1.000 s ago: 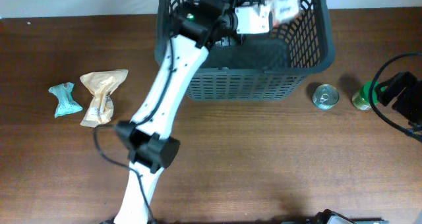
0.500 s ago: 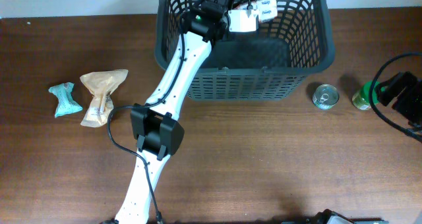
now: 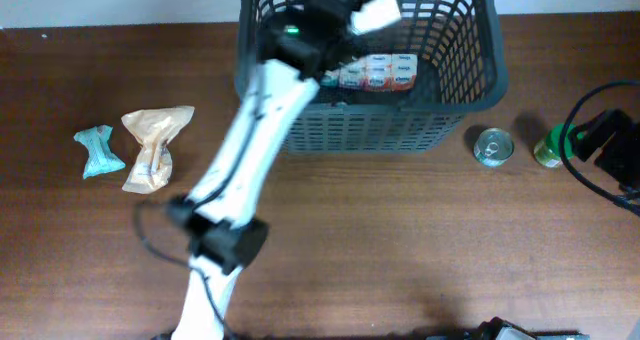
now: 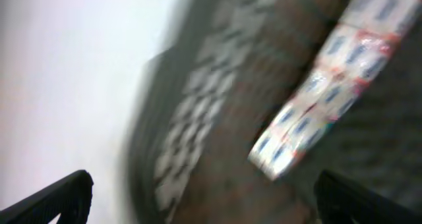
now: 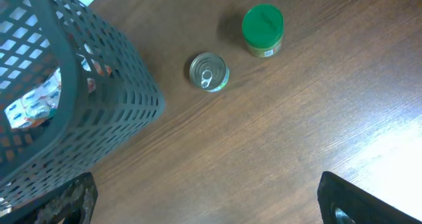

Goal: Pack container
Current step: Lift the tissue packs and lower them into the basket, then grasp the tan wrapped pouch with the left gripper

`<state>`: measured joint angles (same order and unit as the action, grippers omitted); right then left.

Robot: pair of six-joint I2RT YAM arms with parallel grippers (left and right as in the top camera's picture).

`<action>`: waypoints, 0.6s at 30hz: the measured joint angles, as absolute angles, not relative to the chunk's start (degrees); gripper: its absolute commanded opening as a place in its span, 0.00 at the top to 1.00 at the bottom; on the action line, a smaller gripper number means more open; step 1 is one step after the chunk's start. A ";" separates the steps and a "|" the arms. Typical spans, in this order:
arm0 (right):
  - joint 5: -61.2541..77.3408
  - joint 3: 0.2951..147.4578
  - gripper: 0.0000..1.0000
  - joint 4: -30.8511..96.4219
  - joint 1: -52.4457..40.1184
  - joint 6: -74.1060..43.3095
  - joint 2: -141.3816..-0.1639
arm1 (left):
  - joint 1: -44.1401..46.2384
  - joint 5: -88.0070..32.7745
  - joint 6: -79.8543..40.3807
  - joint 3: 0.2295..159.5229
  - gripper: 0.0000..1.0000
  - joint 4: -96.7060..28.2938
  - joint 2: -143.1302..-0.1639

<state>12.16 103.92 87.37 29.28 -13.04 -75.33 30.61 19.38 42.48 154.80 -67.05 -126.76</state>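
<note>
Packets lie at the left of the brown counter [image 3: 400,250]: a teal packet [image 3: 98,150] and, just beside it on the right, a tan packet [image 3: 155,145]. Right of them the left arm [image 3: 243,145] stretches toward the far side, over the container [image 3: 370,130], which stands at the far middle of the counter. The left claw [image 4: 211,199] hangs over the container, its fingers apart with nothing between them, above a red-and-white multipack [image 3: 377,72] lying on the container's floor. Near the container's right corner stands a tin can [image 3: 492,147], with a green-lidded jar [image 3: 548,148] near it. At the far right the right claw [image 5: 211,201] hovers, fingers apart and empty.
</note>
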 measured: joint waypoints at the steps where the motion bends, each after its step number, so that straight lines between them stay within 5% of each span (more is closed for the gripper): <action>1: 12.16 103.92 0.01 87.39 29.28 -13.08 -75.35 | 28.99 19.94 38.89 154.82 0.01 -69.01 -122.80; 10: 12.16 103.92 0.01 87.42 29.32 -13.04 -75.33 | -1.23 11.55 13.39 155.00 0.01 -96.03 -108.12; 18: 12.16 103.92 0.01 87.39 29.32 -13.06 -75.35 | -15.55 1.30 10.48 120.88 0.01 -84.18 -116.99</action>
